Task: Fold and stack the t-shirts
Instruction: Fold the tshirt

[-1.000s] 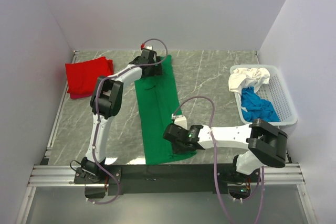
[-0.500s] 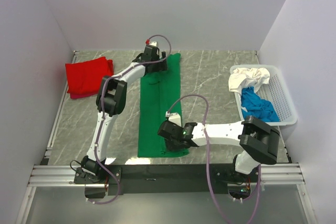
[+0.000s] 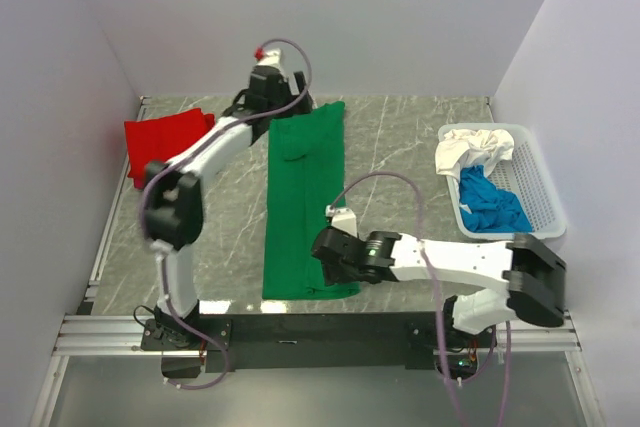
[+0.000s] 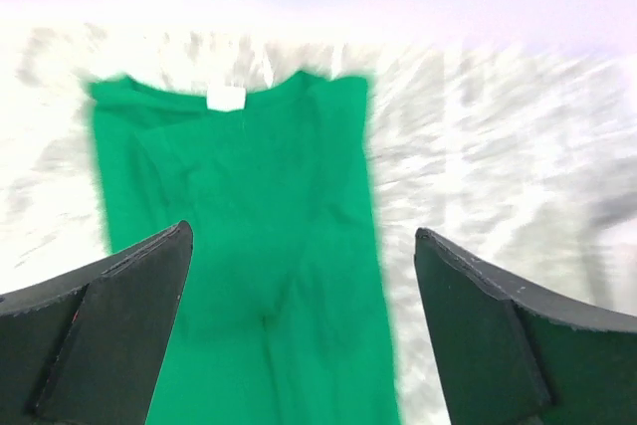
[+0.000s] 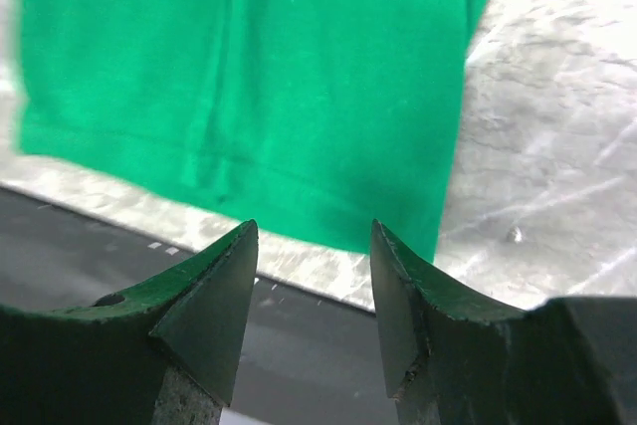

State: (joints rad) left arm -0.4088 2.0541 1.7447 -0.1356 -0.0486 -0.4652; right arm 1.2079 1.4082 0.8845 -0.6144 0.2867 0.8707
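Top external view, near edge first: right hand [image 5: 314, 231] hangs low over the hem of the green t-shirt [image 3: 305, 197], fingers apart, nothing between them. Hem lies just ahead of and under the fingertips, close to the surface's [image 3: 400, 167] front edge.

Shirt is folded into a narrow strip. Its long axis runs near to far, straight away from the arm bases.

Far end: left hand [image 4: 304, 236] is above the collar, spread wide, empty. White neck label [image 4: 226, 98] shows ahead of it.

Judgement: a hem-to-collar fold runs along that axis. The right hand is nearer the hem, the left nearer the collar.

Red t-shirt [image 3: 165, 147] lies folded far left. White [image 3: 470, 147] and blue [image 3: 490, 202] ones sit in the basket [image 3: 540, 177].
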